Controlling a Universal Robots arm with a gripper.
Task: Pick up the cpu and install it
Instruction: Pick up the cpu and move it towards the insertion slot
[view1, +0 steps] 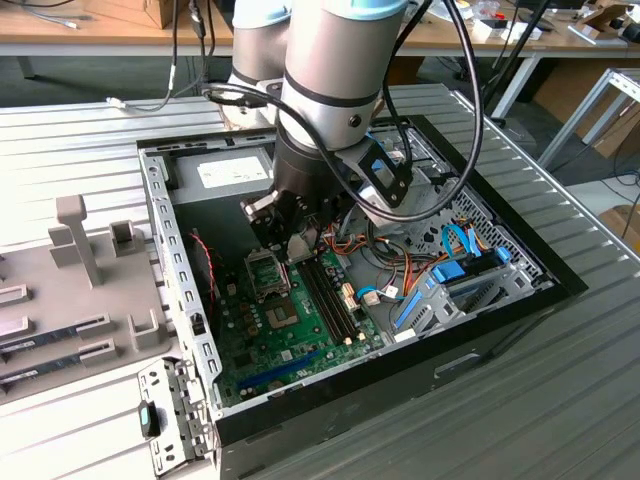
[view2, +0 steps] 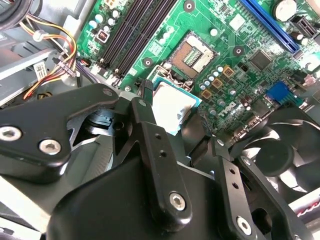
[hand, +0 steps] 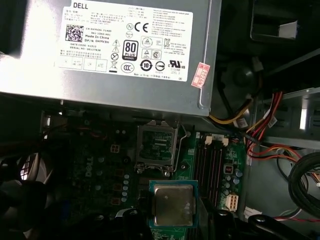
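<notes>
The cpu (hand: 173, 204), a flat square chip with a silvery lid and thin green rim, hangs level just above the green motherboard (view1: 250, 330). My gripper (hand: 173, 214) is shut on it, one black finger on each of two opposite edges. The open, empty socket (hand: 156, 145) lies a short way beyond the chip, away from the power supply. In the second wrist view the cpu (view2: 172, 107) sits between the black fingers (view2: 146, 95), close beside the socket (view2: 192, 55). In the exterior view the gripper (view1: 297, 240) hovers inside the open computer case, just beside the socket (view1: 268, 272).
A grey power supply (hand: 125, 50) fills the case's far end. Memory slots (view1: 328, 295) run beside the socket. Bundled coloured cables (view1: 400, 270) and a blue drive bracket (view1: 450, 285) are at the exterior view's right. A black fan (view2: 280, 150) is near. A grey fixture tray (view1: 70, 290) stands outside.
</notes>
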